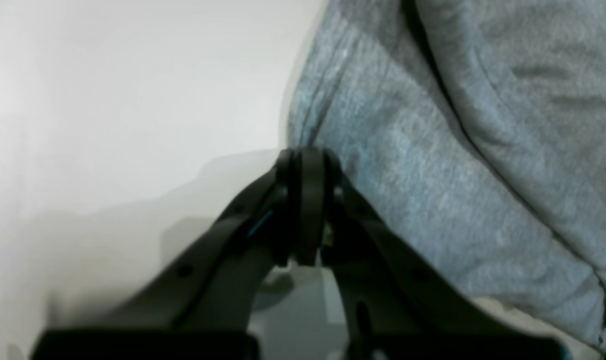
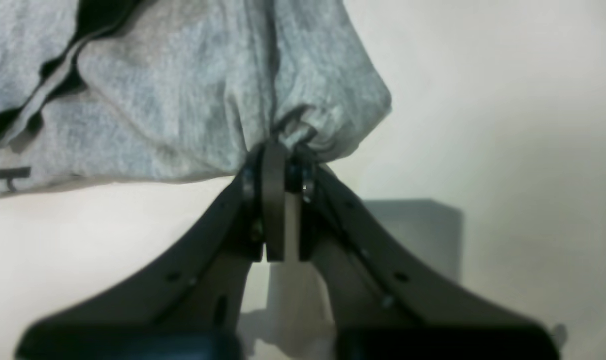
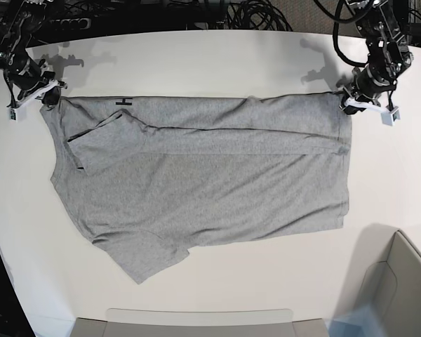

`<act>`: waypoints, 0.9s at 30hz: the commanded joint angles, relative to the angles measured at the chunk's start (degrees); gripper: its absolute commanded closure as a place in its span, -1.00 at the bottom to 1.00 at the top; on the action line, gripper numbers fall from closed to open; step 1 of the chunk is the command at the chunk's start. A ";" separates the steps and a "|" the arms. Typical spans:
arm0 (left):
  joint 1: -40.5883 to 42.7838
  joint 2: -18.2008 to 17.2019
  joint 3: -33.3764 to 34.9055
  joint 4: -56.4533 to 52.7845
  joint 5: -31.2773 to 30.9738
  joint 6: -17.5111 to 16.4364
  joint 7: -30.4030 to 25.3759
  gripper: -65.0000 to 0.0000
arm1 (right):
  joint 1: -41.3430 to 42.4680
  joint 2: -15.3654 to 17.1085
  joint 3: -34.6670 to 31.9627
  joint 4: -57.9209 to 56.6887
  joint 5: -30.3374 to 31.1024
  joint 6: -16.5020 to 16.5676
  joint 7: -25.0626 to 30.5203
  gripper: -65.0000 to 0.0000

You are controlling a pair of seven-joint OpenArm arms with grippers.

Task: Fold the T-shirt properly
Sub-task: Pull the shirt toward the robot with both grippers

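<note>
- Left wrist view: my left gripper (image 1: 308, 155) has its jaws pressed together at the edge of the T-shirt (image 1: 433, 150), and the cloth gathers into pleats that run into the tips. I judge it pinched on a thin fold of the shirt. The grey fabric fills the right side of this view; bare white table (image 1: 108, 100) fills the left. The hold sits at the very edge of the cloth, so that the whole side can be carried at once.
- Right wrist view: my right gripper (image 2: 278, 155) is closed on a bunched corner of the T-shirt (image 2: 183, 100). Wrinkles radiate from the tips, which shows the cloth is under pull. A small black mark, part of the lettering, shows on the shirt near the left side of this view. The table (image 2: 508, 125) is bare to the right.
- Base view: the T-shirt (image 3: 210, 182) lies spread across the middle of the table (image 3: 196, 63), plain side up. Its far long edge is already turned inward as a narrow band, with one sleeve lying on the body.
- Base view: the right gripper (image 3: 48, 98) holds the far corner near the table's left edge; the left gripper (image 3: 347, 100) holds the far corner near the right edge. The two holds are well apart, which keeps the far edge taut and straight.
- Judgement: the fold is at an early stage. The paired corner grip suits drawing the whole shirt toward the far side of the table in one even pass.
</note>
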 commanded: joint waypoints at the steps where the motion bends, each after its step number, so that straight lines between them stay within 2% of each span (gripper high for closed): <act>1: 1.04 -0.45 -0.14 0.72 0.27 0.05 0.56 1.00 | -0.66 0.91 0.39 1.00 0.35 0.18 0.41 1.00; 9: 4.73 -0.45 -4.27 0.81 0.10 0.05 0.65 1.00 | -4.71 1.18 0.47 3.55 0.43 0.18 0.41 1.00; 13: 6.31 -0.45 -5.85 0.90 0.10 -0.04 0.65 1.00 | -5.85 1.18 3.02 4.87 0.43 0.18 0.41 1.00; 19: 9.83 -0.45 -5.85 3.54 0.10 -0.04 0.74 1.00 | -8.75 2.93 4.87 5.22 0.43 0.18 0.32 1.00; 27: 13.08 -0.45 -5.85 7.32 0.10 -0.04 0.74 1.00 | -11.65 2.85 4.96 5.31 0.43 0.27 0.41 1.00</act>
